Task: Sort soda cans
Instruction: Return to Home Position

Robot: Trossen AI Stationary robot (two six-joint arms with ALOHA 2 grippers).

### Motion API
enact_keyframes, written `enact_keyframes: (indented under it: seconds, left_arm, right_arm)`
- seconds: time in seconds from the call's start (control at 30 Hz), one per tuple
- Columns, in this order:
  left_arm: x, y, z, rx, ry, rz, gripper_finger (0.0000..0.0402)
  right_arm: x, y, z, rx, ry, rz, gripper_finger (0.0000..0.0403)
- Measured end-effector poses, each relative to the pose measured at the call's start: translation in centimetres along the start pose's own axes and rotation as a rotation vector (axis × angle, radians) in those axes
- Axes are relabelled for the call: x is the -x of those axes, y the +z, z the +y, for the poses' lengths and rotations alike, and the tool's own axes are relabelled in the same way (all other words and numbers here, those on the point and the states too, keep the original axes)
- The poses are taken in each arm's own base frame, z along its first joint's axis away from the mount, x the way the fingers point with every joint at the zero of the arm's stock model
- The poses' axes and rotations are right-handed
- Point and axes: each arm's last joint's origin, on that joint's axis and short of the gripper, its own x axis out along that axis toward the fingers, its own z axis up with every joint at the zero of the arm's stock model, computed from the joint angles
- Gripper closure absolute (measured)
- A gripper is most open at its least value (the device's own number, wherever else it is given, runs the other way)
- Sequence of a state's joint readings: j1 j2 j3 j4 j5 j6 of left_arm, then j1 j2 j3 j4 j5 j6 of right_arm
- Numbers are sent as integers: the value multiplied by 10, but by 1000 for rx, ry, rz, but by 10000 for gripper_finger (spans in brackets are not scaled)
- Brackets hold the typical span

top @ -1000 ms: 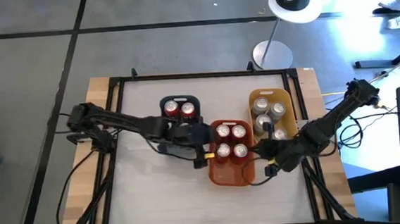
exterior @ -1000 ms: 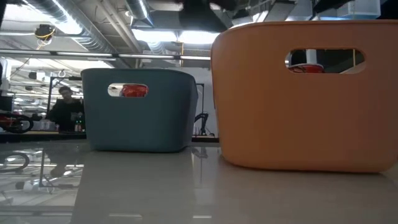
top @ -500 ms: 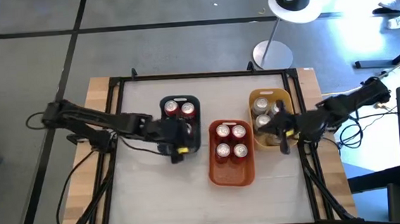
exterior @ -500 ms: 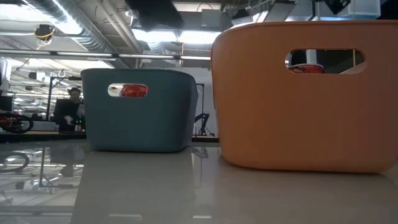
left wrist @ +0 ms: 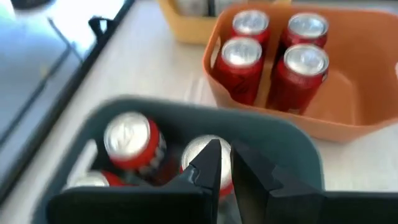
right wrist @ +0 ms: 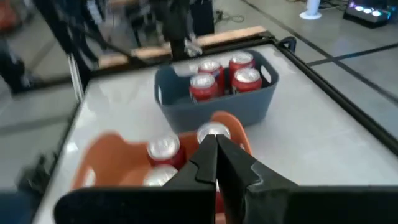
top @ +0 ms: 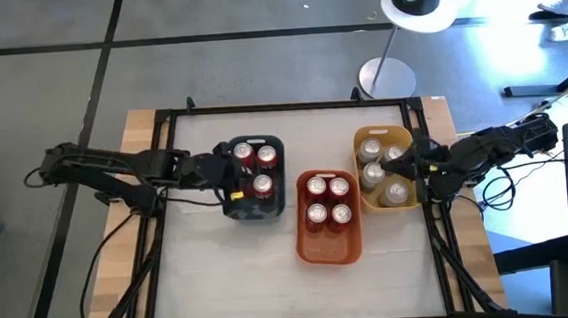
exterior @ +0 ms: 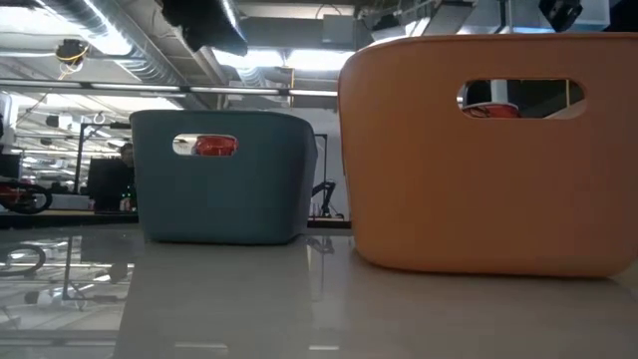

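- Soda cans [top: 341,213] are sitting in three bins on the table [top: 222,269], and from above we are seeing them grouped by colour.
- We are counting four red cans [top: 263,186] standing upright in the grey bin [top: 242,210], which is resting toward the left arm's side of the table.
- Four red cans [top: 316,187] are standing upright, two by two, at the end of the orange bin [top: 330,248] that is lying next to the grey bin.
- Silver cans [top: 373,173] are standing in the yellow bin [top: 377,132], which is sitting just beside the orange bin on the right arm's side. We are making out at least four shiny tops there.
- The left gripper [top: 233,181] is hovering over the grey bin's outer rim, on the side away from the orange bin. In its wrist view we are seeing its fingers [left wrist: 208,165] standing with only a narrow slit between them and gripping nothing.
- The right gripper [top: 413,165] is hanging over the yellow bin's outer rim, on the side away from the orange bin. Its fingers [right wrist: 202,162] are pressing together, tip against tip, with nothing between them.
- From table height we are looking at the grey bin and the orange bin side by side, standing slightly apart, with a patch of red can showing through each handle slot.
- Dark parts of the arms are showing along the top edge of that low view, above both bins.
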State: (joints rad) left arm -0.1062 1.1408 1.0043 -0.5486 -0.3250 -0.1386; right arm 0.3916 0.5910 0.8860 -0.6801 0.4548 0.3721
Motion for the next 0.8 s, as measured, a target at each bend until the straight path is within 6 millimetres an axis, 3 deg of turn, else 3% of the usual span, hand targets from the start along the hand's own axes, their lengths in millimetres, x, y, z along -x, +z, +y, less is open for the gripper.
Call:
enact_keyframes:
  seconds: [0.23, 0.5, 0.8]
  left_arm:
    - [0, -8, 16, -59, -159, -245, 373]
    - [13, -52, 39, 43, -173, -506, 373]
    - [19, -94, 38, 87, -202, -581, 373]
  right_arm:
    - [14, -9, -10, 78, 42, -16, 398]
    - [13, -43, -21, 74, 136, -172, 398]
    - [2, -83, -33, 33, 116, -302, 398]
